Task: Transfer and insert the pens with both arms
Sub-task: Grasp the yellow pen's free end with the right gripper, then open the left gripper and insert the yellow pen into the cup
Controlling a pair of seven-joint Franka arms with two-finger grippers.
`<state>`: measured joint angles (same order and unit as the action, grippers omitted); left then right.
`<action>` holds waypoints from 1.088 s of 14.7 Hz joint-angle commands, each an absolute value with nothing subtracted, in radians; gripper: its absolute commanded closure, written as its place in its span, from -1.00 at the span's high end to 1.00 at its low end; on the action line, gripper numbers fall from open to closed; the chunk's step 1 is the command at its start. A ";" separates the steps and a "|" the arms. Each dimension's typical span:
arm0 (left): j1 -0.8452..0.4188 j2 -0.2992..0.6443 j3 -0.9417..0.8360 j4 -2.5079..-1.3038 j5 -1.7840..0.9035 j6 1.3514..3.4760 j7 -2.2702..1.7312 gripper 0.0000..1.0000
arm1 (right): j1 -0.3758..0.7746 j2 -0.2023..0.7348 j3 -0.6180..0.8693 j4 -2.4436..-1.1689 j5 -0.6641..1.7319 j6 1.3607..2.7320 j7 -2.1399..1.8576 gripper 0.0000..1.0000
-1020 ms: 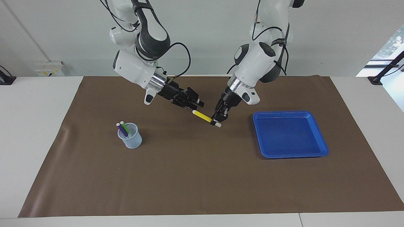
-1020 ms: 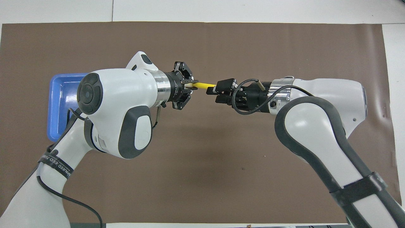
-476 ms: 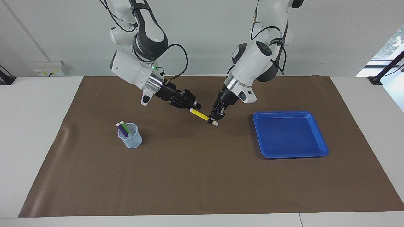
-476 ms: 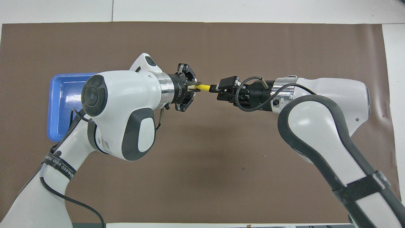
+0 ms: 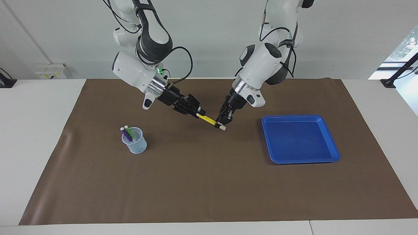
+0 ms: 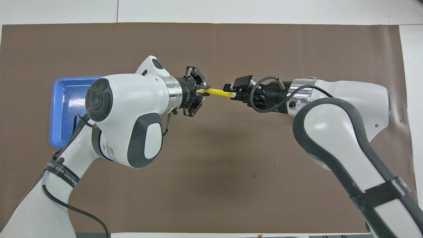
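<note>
While both grippers crowd one pen in mid-air, the risks read as follows:

Handover state: left gripper (image 5: 223,121) clenched on the yellow pen (image 5: 208,120) near its pale end; pen slants up toward the right gripper (image 5: 197,112), held over the brown mat (image 5: 209,182) about mid-table.
Right gripper: at the pen's free end, tip looks tucked between its fingers; can't tell if they've bitten down yet.
Risk 1: left lets go before right has a firm hold, so pen drops to the mat, prob. rolls.
Risk 2: right grabs only the very tip; thin hold, pen could pivot or slip on the carry.
Risk 3: both clamp and pull at once, so pen twists or pops out of one grip.
Risk 4: grippers close together; a small misjudged push and they knock.
Other pens: green pen (image 5: 129,132) and purple pen (image 5: 126,134) already standing in the clear cup (image 5: 134,141), toward the right arm's end.
Cup hazard: light-looking, two pens leaning inside; a skewed insert may hit them or tip it.
Blue tray (image 5: 299,138): toward the left arm's end, no pens in it.
Path to cup: nothing in the way on the mat.
</note>
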<state>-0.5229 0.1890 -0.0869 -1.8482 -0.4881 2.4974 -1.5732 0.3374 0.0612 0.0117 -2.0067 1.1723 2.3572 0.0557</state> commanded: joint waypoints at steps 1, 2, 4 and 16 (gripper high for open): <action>-0.540 0.192 -0.074 -1.845 -0.505 2.502 -1.577 -1.00 | 0.337 0.054 0.020 -2.022 1.203 2.372 0.031 -0.09; -0.540 0.192 -0.074 -1.845 -0.503 2.502 -1.577 -1.00 | 0.339 0.054 0.020 -2.022 1.203 2.372 0.031 -0.10; -0.540 0.192 -0.074 -1.847 -0.503 2.502 -1.577 -1.00 | 0.337 0.054 0.020 -2.022 1.203 2.370 0.031 -0.69; -0.514 0.195 -0.061 -1.841 -0.485 2.500 -1.382 1.00 | 0.296 0.070 0.012 -1.961 1.171 2.269 0.037 -1.00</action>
